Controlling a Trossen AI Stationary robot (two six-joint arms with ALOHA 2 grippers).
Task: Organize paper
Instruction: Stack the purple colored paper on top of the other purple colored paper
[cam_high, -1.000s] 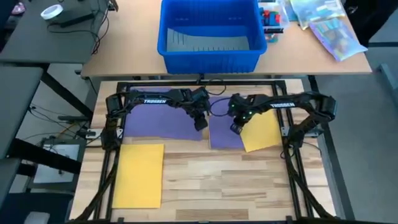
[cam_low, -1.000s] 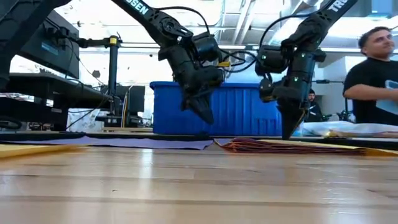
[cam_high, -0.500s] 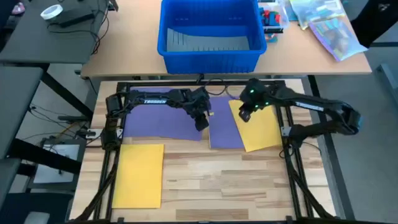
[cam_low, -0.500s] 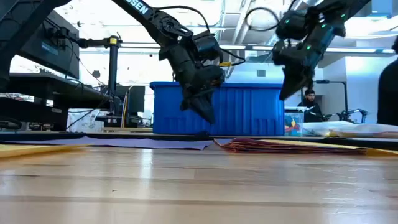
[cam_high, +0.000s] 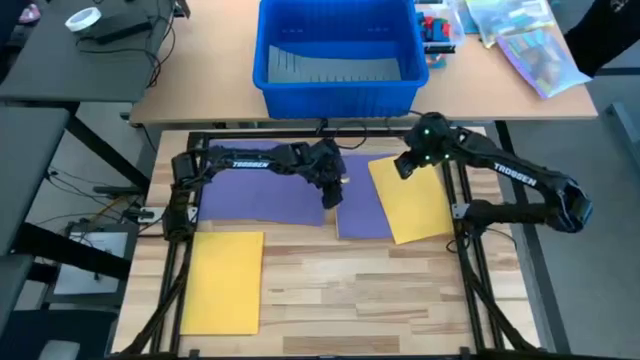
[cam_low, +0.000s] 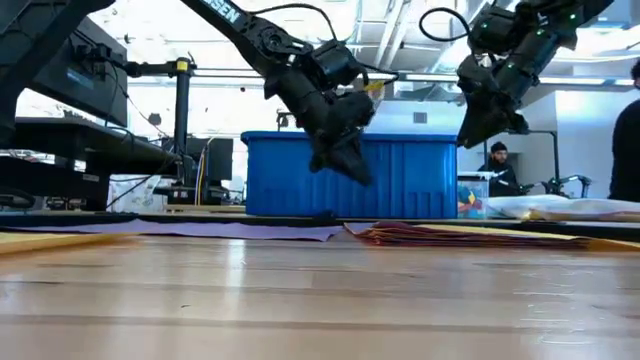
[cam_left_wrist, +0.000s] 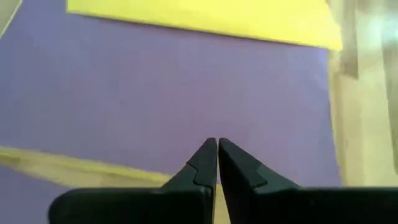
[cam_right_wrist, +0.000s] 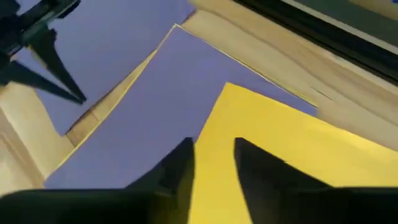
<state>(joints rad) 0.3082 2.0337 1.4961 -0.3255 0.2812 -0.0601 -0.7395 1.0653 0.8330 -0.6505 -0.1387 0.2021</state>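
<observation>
On the wooden tabletop (cam_high: 330, 290), a large purple sheet (cam_high: 255, 195), a smaller purple sheet (cam_high: 362, 208) and an overlapping yellow sheet (cam_high: 415, 200) lie in a row short of the blue bin (cam_high: 336, 52), with another yellow sheet (cam_high: 222, 282) just in front of the large purple one on bare wood nearer the front edge. The left end effector (cam_high: 333, 196), clenched with fingertips touching in its wrist view, hangs between the purple sheets; the right end effector (cam_high: 403, 167) hovers slightly parted and empty above the far corner of the overlapping yellow sheet. Only the low view shows both raised clear of the paper, with red-brown edges stacked under that yellow sheet.

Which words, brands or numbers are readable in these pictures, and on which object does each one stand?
"TROSSEN": white letters on the left arm, high view.
"TROSSEN": white letters on the right arm, high view.
White letters on the left arm in the low view: cut off, partly readable as "SEN".
Packages beside the blue bin: print too small to read.
Paper sheets: no text.
</observation>
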